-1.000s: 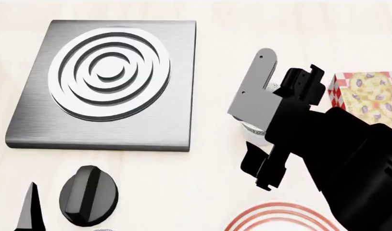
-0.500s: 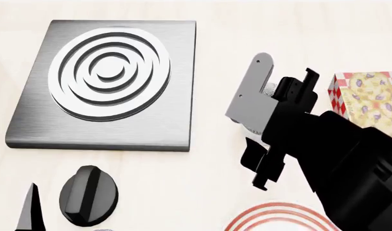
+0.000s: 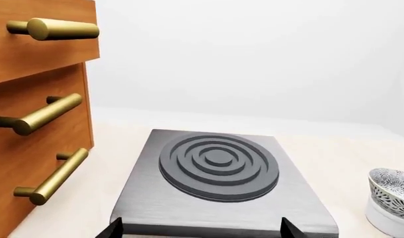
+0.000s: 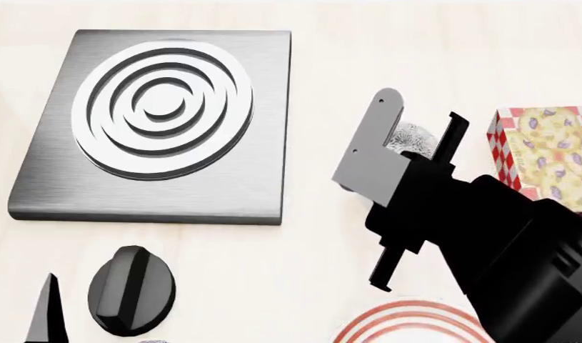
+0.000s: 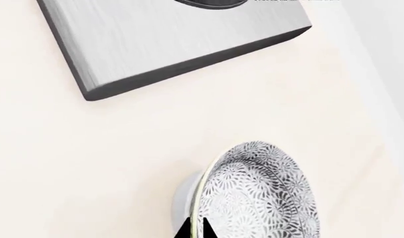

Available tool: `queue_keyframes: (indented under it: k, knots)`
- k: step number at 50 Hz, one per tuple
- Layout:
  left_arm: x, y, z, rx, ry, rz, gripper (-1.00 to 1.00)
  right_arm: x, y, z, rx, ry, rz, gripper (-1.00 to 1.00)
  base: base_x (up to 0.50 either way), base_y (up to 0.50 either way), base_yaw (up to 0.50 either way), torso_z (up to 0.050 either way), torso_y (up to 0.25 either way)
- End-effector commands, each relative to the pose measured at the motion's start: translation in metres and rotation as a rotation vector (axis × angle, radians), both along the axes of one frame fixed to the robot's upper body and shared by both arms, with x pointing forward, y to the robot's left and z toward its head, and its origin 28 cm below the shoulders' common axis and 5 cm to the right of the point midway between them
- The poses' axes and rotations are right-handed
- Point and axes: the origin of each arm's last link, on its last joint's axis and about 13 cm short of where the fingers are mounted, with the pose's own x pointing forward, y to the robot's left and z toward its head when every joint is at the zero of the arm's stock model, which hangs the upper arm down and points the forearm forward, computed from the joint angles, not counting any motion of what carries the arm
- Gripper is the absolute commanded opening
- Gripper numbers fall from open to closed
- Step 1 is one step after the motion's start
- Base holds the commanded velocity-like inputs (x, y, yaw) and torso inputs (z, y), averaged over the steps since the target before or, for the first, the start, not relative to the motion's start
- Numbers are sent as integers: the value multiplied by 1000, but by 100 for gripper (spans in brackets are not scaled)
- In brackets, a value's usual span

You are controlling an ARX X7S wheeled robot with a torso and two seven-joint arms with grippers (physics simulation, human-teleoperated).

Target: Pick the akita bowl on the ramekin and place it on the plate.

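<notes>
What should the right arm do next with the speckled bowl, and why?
Probably lift straight up. The right gripper looks closed on the akita bowl, which seems to sit tilted against the ramekin, and the plate lies nearer the robot, so the bowl needs clearance first.

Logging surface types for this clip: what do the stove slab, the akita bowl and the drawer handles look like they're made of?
Stove slab: brushed metal, going by its fine streaked grey sheen. Akita bowl: probably glazed ceramic, with a dense black-and-white pattern on a smooth curved wall. Drawer handles: brass-like metal, satin gold bars on wood-grain fronts.
</notes>
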Motion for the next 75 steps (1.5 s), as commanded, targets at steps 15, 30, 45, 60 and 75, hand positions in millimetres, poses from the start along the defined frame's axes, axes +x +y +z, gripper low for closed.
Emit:
queue_keyframes:
  k: [15,30,45,60,75]
  knots:
    - [0,0,0,0,4,3,100,-13,-7,32,-45,-89,10,-100,0,0,0,0,0]
    - [0,1,2,-9,-2,3,100,-25,-16,71,-112,-134,-21,-100,0,0,0,0,0]
    - [-2,0,2,-23,-1,-9,100,-56,-12,98,-233,-90,13,-100,0,0,0,0,0]
    - [-1,1,1,-26,4,-3,100,-100,-10,70,-251,9,102,-100,0,0,0,0,0]
    - [-1,0,2,-25,5,-7,100,-131,-4,55,-230,85,173,-100,0,0,0,0,1]
